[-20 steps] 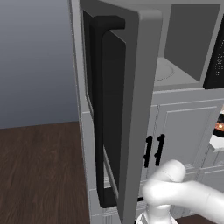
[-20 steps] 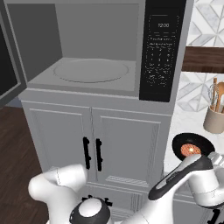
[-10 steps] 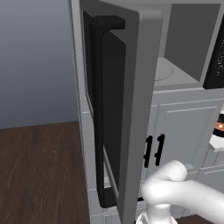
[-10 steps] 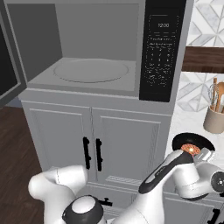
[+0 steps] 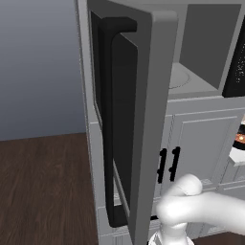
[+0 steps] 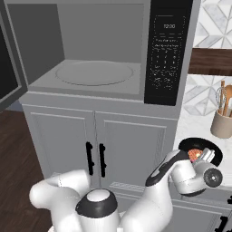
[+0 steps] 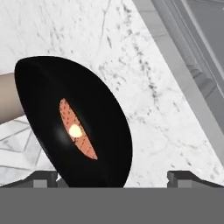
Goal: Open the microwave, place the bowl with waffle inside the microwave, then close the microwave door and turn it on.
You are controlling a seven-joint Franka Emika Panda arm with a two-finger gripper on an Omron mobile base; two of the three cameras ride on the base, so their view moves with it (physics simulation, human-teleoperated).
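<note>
The microwave [image 6: 102, 74] stands open, its grey interior and round turntable bare. Its door [image 5: 143, 119], with a long black bar handle [image 5: 107, 119], is swung out to the left. The bowl [image 6: 186, 145] is black and shallow and holds an orange waffle [image 7: 76, 129]. It rests on the marble counter right of the microwave. My gripper [image 6: 207, 156] hovers over the bowl's right side. In the hand view the gripper [image 7: 113, 177] is open, fingertips [image 7: 43, 177] wide apart, and the bowl's [image 7: 87, 100] near edge reaches down between them.
A beige utensil holder [image 6: 223, 123] with wooden utensils stands behind the bowl on the counter. Grey cabinet doors with black handles [image 6: 95, 158] sit under the microwave. The black control panel [image 6: 167, 50] is on the microwave's right. The open door juts out over the dark wood floor [image 5: 43, 186].
My forearm has risen and the hand has shifted slightly to the left over the bowl. The door and the bowl have not moved.
</note>
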